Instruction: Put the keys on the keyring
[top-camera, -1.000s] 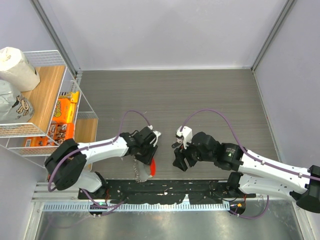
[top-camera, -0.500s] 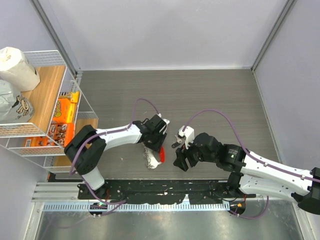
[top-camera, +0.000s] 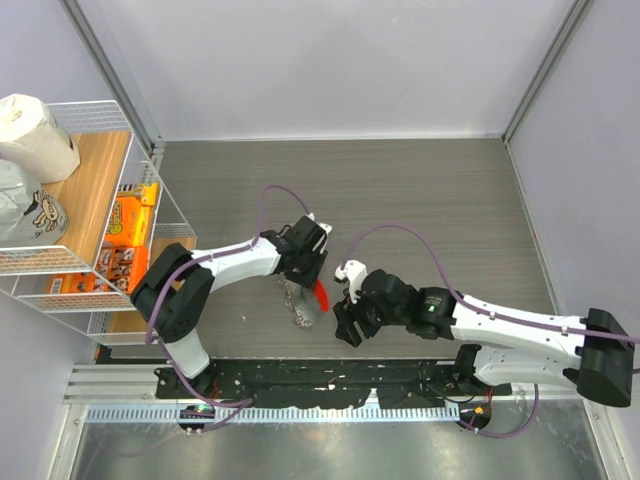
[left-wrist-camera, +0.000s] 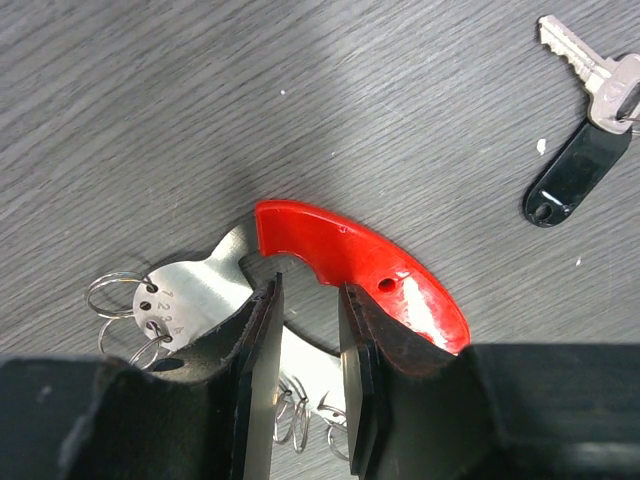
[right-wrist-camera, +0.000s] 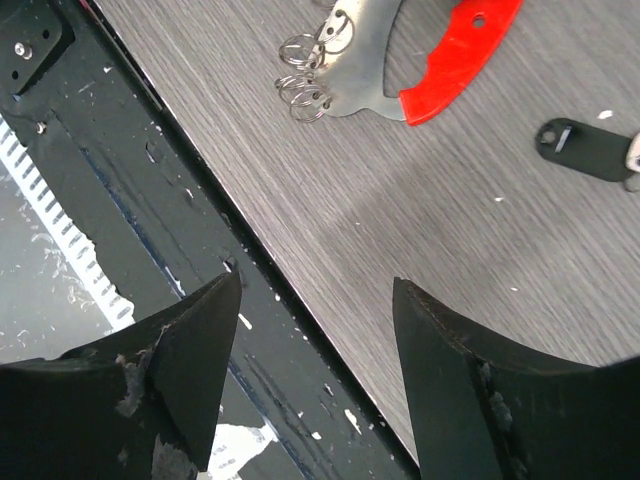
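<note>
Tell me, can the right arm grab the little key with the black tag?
Probably yes. The right gripper is open and empty, and the key lies bare on the table nearby, apart from the keyring, with nothing between them.

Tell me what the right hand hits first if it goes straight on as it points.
Most likely the bare table, just beyond the black rail. The key ring lies farther on, off that line. Depth is unclear.
</note>
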